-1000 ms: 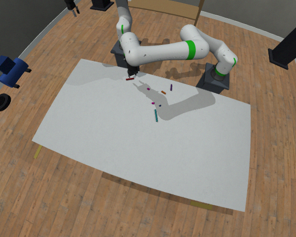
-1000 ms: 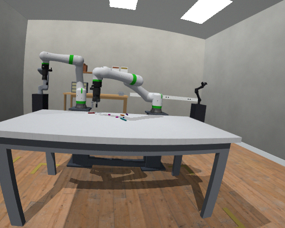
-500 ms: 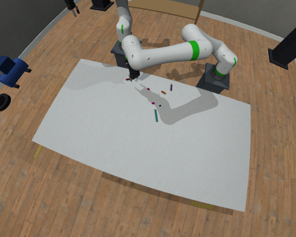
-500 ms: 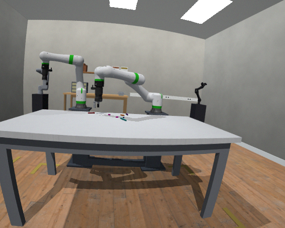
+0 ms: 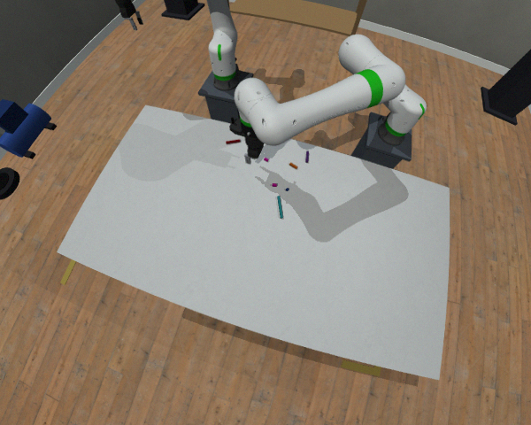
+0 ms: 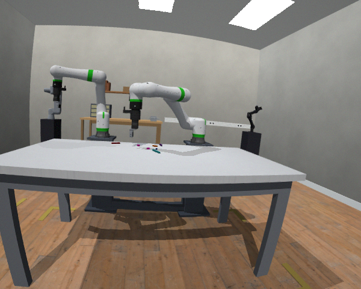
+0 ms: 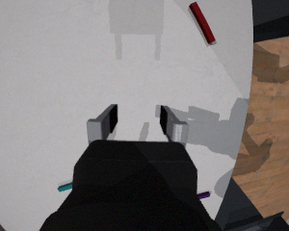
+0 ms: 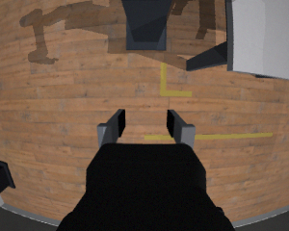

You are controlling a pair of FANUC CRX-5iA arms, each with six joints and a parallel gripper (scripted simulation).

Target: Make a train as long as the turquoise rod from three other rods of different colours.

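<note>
Left wrist view: I hold my left pincer (image 5: 248, 158) (image 6: 131, 133) (image 7: 139, 114) apart, nothing between its fingers, above the table (image 5: 188, 256) (image 6: 127, 164) (image 7: 34, 96); the turquoise rod (image 5: 280, 207) (image 6: 156, 151) (image 7: 65, 187) lies on it, well apart from the red rod (image 5: 233, 142) (image 6: 115, 142) (image 7: 202, 23).

red rod (image 5: 233, 142) (image 6: 115, 142) (image 7: 202, 23): plain dark red | turquoise rod (image 5: 280, 207) (image 6: 156, 151) (image 7: 65, 187): teal | table (image 5: 188, 237) (image 6: 112, 161): pale grey

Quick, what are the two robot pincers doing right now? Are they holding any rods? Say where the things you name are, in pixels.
Left pincer (image 5: 253, 159) (image 7: 139, 120): open, holding nothing, up above the table (image 5: 257, 256) (image 6: 143, 164) (image 7: 48, 96).
Right pincer (image 8: 145, 124): open, holding nothing, over the floor (image 8: 63, 115).
</note>
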